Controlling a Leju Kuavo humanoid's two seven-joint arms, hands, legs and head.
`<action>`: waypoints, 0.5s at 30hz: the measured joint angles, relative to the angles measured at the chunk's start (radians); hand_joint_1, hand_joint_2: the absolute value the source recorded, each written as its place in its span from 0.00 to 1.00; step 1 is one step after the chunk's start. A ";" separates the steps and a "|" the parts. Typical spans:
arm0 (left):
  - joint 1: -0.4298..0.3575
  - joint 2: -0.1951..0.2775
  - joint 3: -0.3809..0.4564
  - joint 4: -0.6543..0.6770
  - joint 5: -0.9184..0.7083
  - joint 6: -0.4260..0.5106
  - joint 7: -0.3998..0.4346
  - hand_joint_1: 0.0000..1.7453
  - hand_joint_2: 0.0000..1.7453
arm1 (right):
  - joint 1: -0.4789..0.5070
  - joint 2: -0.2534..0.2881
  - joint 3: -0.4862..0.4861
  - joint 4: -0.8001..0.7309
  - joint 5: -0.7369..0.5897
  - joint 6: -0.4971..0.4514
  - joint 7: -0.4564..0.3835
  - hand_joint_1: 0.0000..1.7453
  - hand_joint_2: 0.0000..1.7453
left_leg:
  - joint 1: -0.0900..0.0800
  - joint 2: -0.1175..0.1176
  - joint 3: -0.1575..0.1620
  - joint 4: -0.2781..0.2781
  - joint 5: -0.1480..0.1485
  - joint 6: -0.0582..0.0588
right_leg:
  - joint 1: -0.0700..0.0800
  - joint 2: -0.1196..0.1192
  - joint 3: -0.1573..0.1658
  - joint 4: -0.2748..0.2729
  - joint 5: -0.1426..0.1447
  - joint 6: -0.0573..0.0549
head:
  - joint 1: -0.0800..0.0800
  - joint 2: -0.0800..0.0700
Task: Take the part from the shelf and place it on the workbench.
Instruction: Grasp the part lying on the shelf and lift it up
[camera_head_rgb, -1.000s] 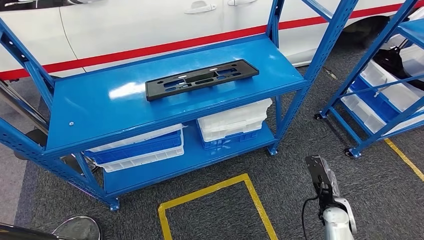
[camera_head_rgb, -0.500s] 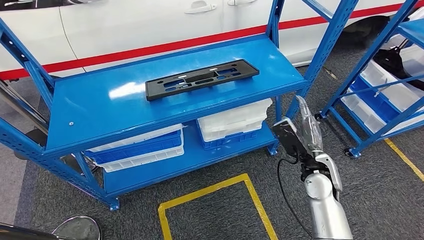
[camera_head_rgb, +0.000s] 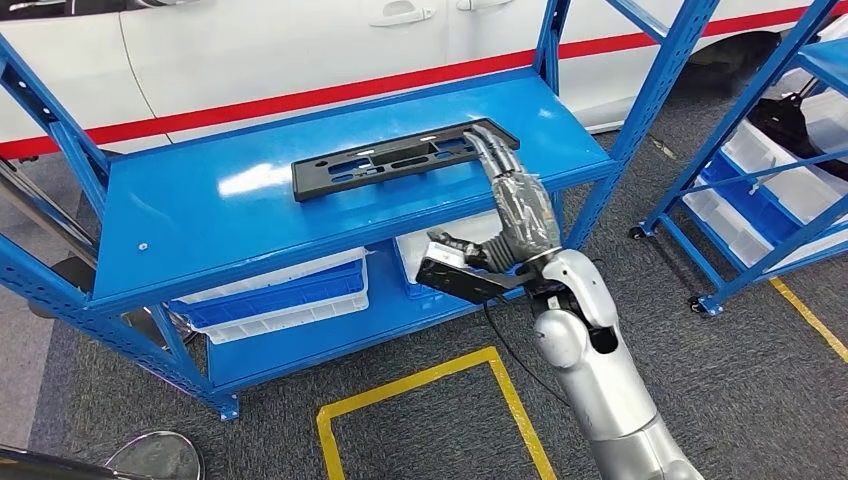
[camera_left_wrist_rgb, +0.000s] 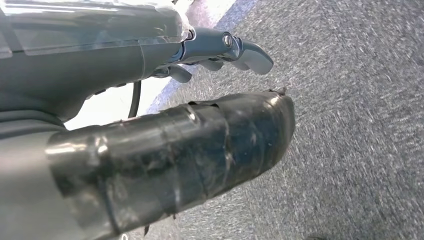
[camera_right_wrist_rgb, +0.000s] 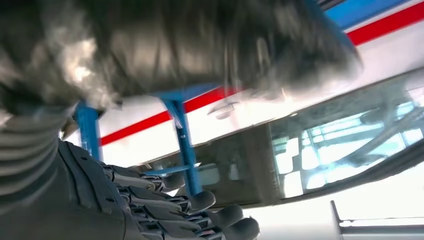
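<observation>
Blue shelf (camera_head_rgb: 200, 215) stands before a white car (camera_head_rgb: 250, 50) with a red stripe. We see the black part (camera_head_rgb: 400, 158) lying flat on the top board, our right hand (camera_head_rgb: 515, 200) reaching its near end, fingers extended over that end; whether they grip it we cannot tell. Left hand (camera_left_wrist_rgb: 150, 125) hangs over grey carpet, holding nothing, fingers apart. White bins (camera_head_rgb: 465, 245) sit below the right hand. No legible writing.

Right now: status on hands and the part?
Right hand open, fingertips reaching the black part's near end, no grip yet. Left hand hanging over the floor, holding nothing. Part flat on the blue shelf. Nothing in the way.
</observation>
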 joint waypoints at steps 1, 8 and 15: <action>-0.004 0.000 0.000 0.001 -0.006 -0.007 0.003 0.00 0.00 | -0.014 0.000 0.024 0.013 0.017 0.000 0.003 0.00 1.00 | 0.000 0.000 0.000 0.000 0.000 0.000 | 0.000 0.000 0.000 0.000 0.000 0.000 | 0.000 0.000; -0.027 0.004 -0.009 0.007 -0.048 -0.064 0.020 0.00 0.00 | -0.116 0.006 0.195 0.120 0.133 0.000 0.019 0.00 1.00 | 0.000 0.000 0.000 0.000 0.000 0.000 | 0.000 0.000 0.000 0.000 0.000 0.000 | 0.000 0.000; -0.046 0.011 -0.034 0.014 -0.088 -0.127 0.032 0.00 0.00 | -0.192 0.019 0.331 0.221 0.241 0.000 0.035 0.00 1.00 | 0.000 0.000 0.000 0.000 0.000 0.000 | 0.000 0.000 0.000 0.000 0.000 0.000 | 0.000 0.000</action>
